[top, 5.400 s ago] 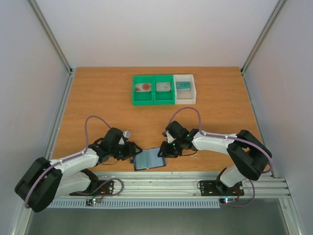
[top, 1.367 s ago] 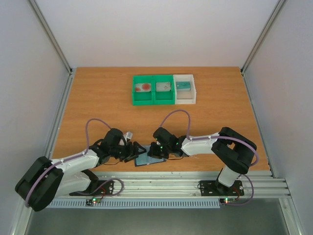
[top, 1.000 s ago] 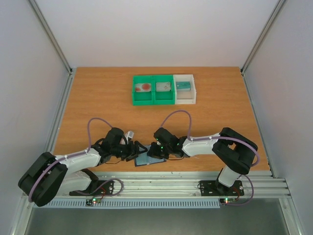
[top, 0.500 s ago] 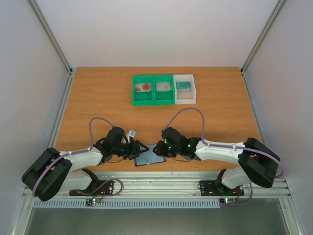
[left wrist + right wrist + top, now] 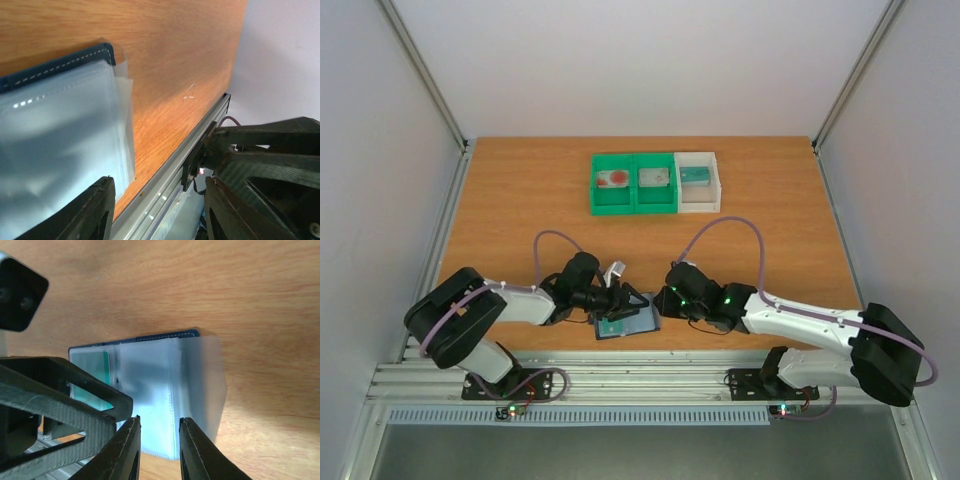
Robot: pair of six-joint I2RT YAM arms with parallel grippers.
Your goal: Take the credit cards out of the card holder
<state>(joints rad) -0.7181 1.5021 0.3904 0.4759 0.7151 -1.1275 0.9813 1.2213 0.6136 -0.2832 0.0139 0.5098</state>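
- One table [image 5: 520, 220]: smooth orange wood.
- Your two pincers:
  - The left gripper [image 5: 157, 190] is released, jaws wide above the card holder [image 5: 638, 328], and reaches further across it than before.
  - The right gripper [image 5: 158, 425] is at its right edge, narrowly parted, grasping nothing.
- Three square plastic bins far behind it: two green bins [image 5: 634, 186], one white bin [image 5: 718, 186].
- One card holder: flat, stitched, with glossy clear sleeves.
- One teal card [image 5: 90, 364] in its left sleeve.
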